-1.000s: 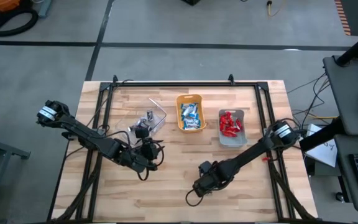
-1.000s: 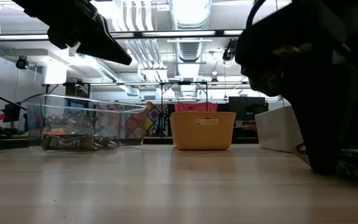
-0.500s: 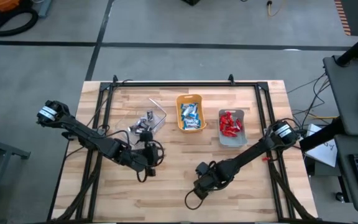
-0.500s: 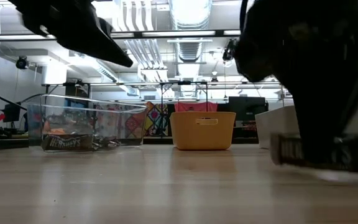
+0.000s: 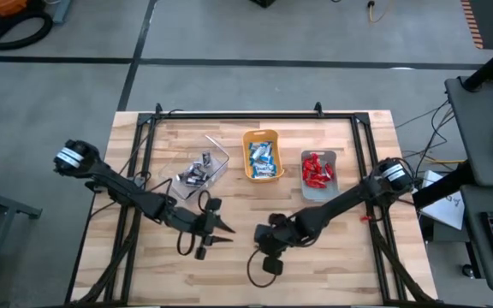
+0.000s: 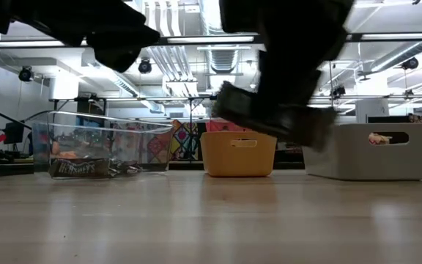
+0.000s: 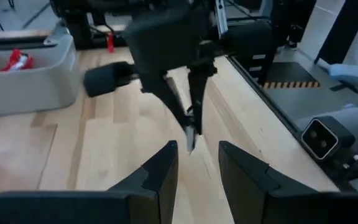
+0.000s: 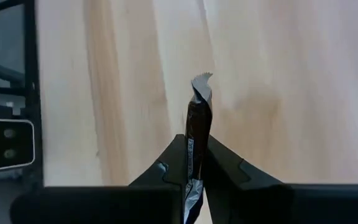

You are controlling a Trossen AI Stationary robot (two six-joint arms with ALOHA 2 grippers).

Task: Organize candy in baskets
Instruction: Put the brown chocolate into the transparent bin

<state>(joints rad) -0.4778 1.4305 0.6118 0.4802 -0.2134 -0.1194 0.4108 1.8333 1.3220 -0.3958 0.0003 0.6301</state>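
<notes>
Lengthwise, the candy bar point(image 8: 197, 127) juts forward from the right end effector point(image 8: 194, 163).

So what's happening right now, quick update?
Right gripper shut on dark candy bar, lifted. Left gripper open, empty, mid-table. Clear basket path unobstructed.

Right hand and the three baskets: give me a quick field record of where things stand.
right hand: shut on a dark-wrapped candy bar, lifted off the table
left hand: open, empty, near the table's middle
clear basket: dark silver-grey candy
orange basket: blue-and-white candy
grey basket: red candy
loose candy on table: none seen in the high view
</notes>
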